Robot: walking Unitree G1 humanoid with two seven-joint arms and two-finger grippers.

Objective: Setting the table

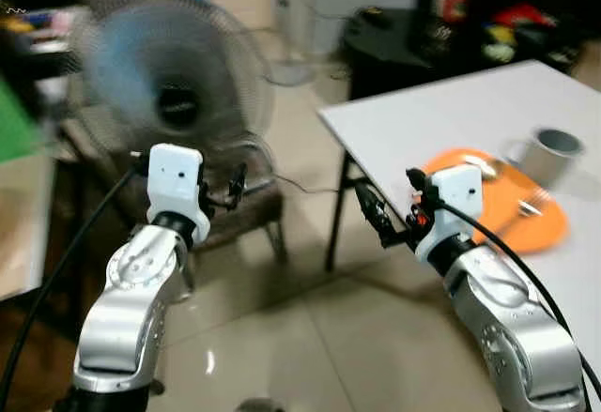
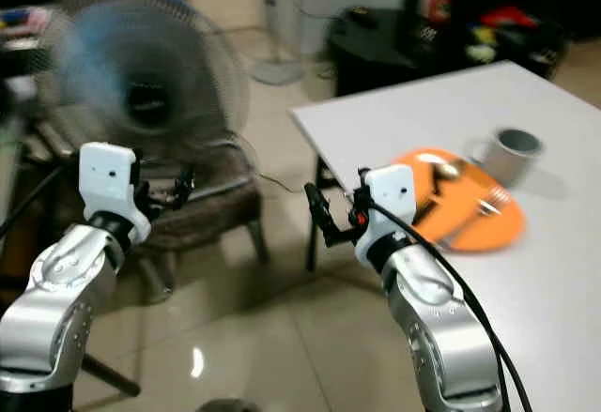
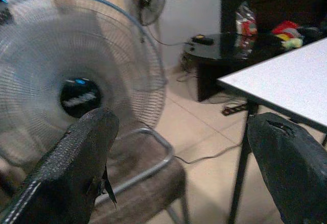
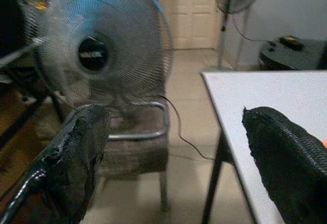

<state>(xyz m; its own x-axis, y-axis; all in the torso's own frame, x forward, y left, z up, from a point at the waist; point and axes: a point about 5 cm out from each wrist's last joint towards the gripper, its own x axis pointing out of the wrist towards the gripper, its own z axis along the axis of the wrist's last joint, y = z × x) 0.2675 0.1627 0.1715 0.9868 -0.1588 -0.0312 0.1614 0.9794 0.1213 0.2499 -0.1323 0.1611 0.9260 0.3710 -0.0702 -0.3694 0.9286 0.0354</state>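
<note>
Approaching surface (image 1: 451, 112) | orange plate (image 1: 512, 210) with cutlery and grey cup (image 1: 549, 154) lie right of both arms, just behind right pincer (image 1: 376, 215) | right arm nearer; left pincer (image 1: 235, 187) well apart | both pincers spread, empty

Head stereo looks forward-down over both arms; wrist cameras face forward; all share fan (image 1: 174, 93), white table (image 1: 441, 116).
</note>
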